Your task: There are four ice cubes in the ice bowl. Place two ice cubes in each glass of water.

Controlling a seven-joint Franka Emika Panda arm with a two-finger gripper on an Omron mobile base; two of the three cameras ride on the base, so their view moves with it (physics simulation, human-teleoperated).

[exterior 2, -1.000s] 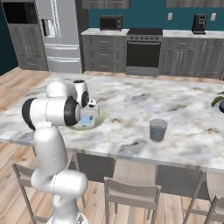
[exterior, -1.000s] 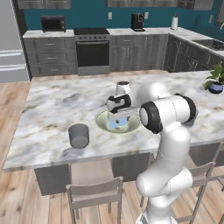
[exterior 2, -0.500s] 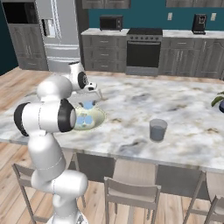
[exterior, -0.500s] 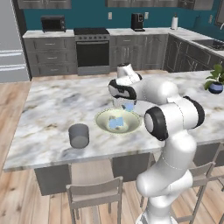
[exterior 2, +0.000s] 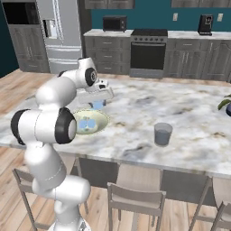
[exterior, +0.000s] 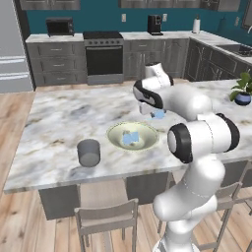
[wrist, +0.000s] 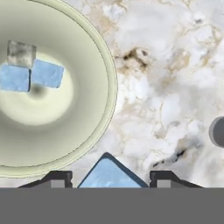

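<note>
Gripper [wrist: 108,177]: partly spread, pinching a pale-blue ice cube [wrist: 108,174] between its two dark fingertips [wrist: 54,179]; raised above the counter, just past the bowl's rim; also seen at [exterior: 156,112] and [exterior 2: 100,101].
Held cube: translucent, flat-faced, sharp-cornered, one corner pointing up in the hand view; seen as a small blue speck under the hand at [exterior: 158,114] and [exterior 2: 97,104].
Ice bowl [wrist: 89,48]: wide, shallow, round, pale yellow-green, smooth with a thin lighter rim; resting on the counter beside and slightly below the gripper; rim also at [exterior: 115,130] and [exterior 2: 104,121].
Cubes in bowl: three near the middle of the bowl, touching one another; two clear pale blue [wrist: 15,78] [wrist: 47,73], one greyer and duller [wrist: 21,54].
Counter [wrist: 162,78]: white marble with grey and rust-brown veins, flat, glossy.
Nearer glass of water [exterior: 88,152]: short straight-sided grey tumbler, translucent, standing upright on the counter, well apart from the gripper, on the bowl's far side from it; another tumbler on the bowl's other side.
Hand view edge: part of a dark round shape [wrist: 217,131] at the right; cannot tell for certain what it is.
</note>
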